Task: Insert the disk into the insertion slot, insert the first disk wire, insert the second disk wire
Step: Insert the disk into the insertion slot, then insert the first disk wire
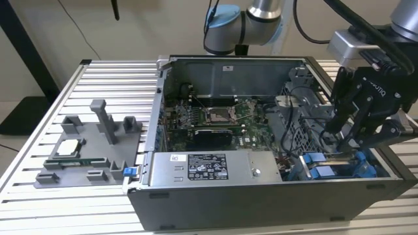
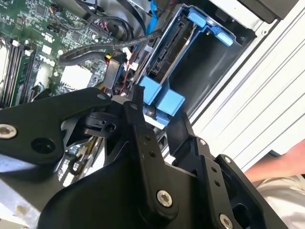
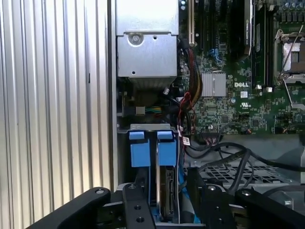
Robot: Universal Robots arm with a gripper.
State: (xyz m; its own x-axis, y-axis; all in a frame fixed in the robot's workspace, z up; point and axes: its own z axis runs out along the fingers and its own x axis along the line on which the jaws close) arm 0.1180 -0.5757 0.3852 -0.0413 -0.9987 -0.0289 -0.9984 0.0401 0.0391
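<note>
The disk (image 3: 167,191) stands edge-on in the insertion slot (image 1: 356,169) at the case's corner, on the exterior view's right. Its bright blue carrier tabs (image 3: 141,151) face upward. In the second wrist view the disk (image 2: 170,50) sits between the slot's blue rails (image 2: 209,26). My black gripper (image 1: 339,139) hovers just above that bay. Its fingers (image 3: 137,202) are spread open, one on each side of the carrier end, and I cannot tell whether they touch it. Black wires (image 3: 217,149) lie loose over the grey cage beside the disk, and their plugs are hidden.
The open computer case (image 1: 261,205) lies on a slatted aluminium table. Inside it are a silver power supply box (image 1: 216,169) and the motherboard (image 1: 216,117). A grey fixture (image 1: 98,142) with small parts sits at the exterior view's left. A person's sleeve and hand (image 2: 283,167) are beside the case.
</note>
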